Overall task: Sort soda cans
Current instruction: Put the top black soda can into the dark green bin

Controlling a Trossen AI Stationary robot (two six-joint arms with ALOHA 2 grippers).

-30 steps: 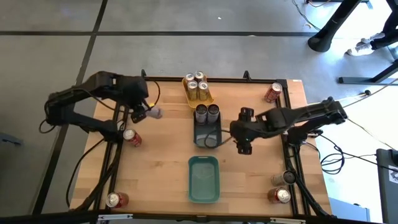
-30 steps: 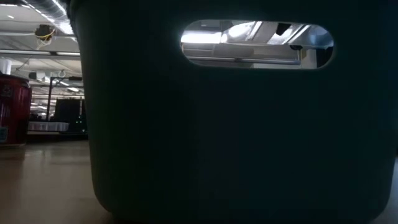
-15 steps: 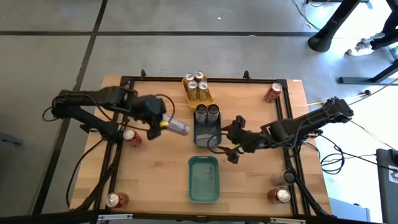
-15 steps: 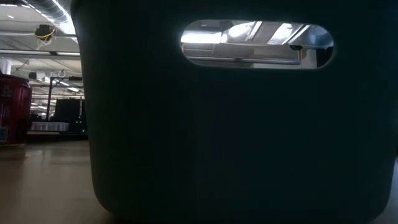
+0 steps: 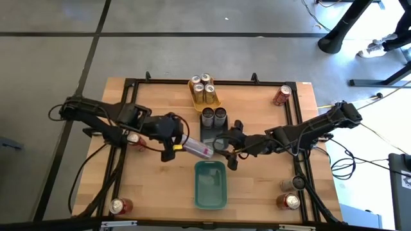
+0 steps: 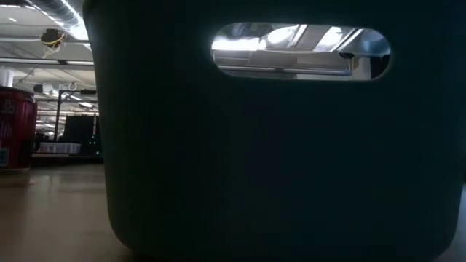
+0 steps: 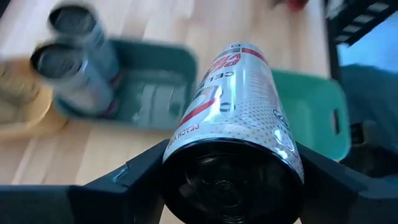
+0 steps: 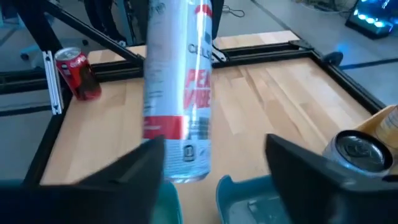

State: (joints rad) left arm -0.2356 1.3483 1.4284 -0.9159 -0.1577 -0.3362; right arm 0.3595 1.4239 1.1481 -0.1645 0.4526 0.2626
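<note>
My left gripper (image 5: 182, 145) is shut on a silver soda can with red lettering (image 5: 197, 149), held over the table between the grey tray (image 5: 205, 138) and the teal tray (image 5: 210, 186). My right gripper (image 5: 226, 154) is open just past the can's free end. In the right wrist view the can (image 8: 177, 93) shows beyond the open fingers; I cannot tell whether they touch it. Two dark cans (image 5: 214, 115) stand in the grey tray. Several gold cans (image 5: 203, 90) stand in the yellow tray. My left gripper pinches the silver can at its top end (image 7: 186, 149), one finger (image 7: 134, 177) on each side of the body. The fingers come slanting down from the table's left and the can lies along them, its base pointing toward the right arm. It is lifted clear of the table.
Red cans (image 5: 135, 141) lie or stand loose at the far right corner (image 5: 281, 96), by the left arm, at the near left (image 5: 120, 206) and near right (image 5: 289, 201), with a dark can (image 5: 297, 183) beside that one. The teal tray's wall (image 6: 277, 160) fills the low view.
My left gripper has carried the silver can from the table's far left toward the right and near side, to the gap between the grey and teal trays, the can swinging toward level. My right gripper has moved left toward the can.
</note>
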